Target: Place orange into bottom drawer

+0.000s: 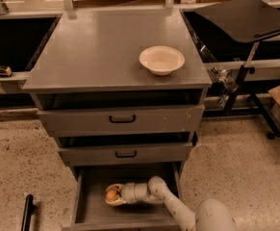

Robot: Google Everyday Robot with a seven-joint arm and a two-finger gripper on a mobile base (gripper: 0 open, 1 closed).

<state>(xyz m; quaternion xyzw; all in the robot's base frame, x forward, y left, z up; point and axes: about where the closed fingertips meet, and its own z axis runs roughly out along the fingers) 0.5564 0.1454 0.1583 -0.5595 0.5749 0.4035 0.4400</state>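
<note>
Three grey drawers in one cabinet, the lowest pulled out toward the camera. Inside that bottom drawer, left of its middle, the end effector, reaching in from the right on a pale arm. Pale fingers pinching the orange between them, the fruit small and round, low within the plain grey box. Impossible to tell whether touching the drawer floor or held just above it. Above, the middle drawer and the top drawer, each with a black handle at its centre and a dark gap over it. On the worktop, a cream bowl, upright, toward the right front, well apart from the fruit below. To the right of the cabinet, a black tray stand on dark legs. Near the lower left corner, a black bar on the speckled floor. On the ledge at far left, a small dark-and-yellow object, too small to identify.
</note>
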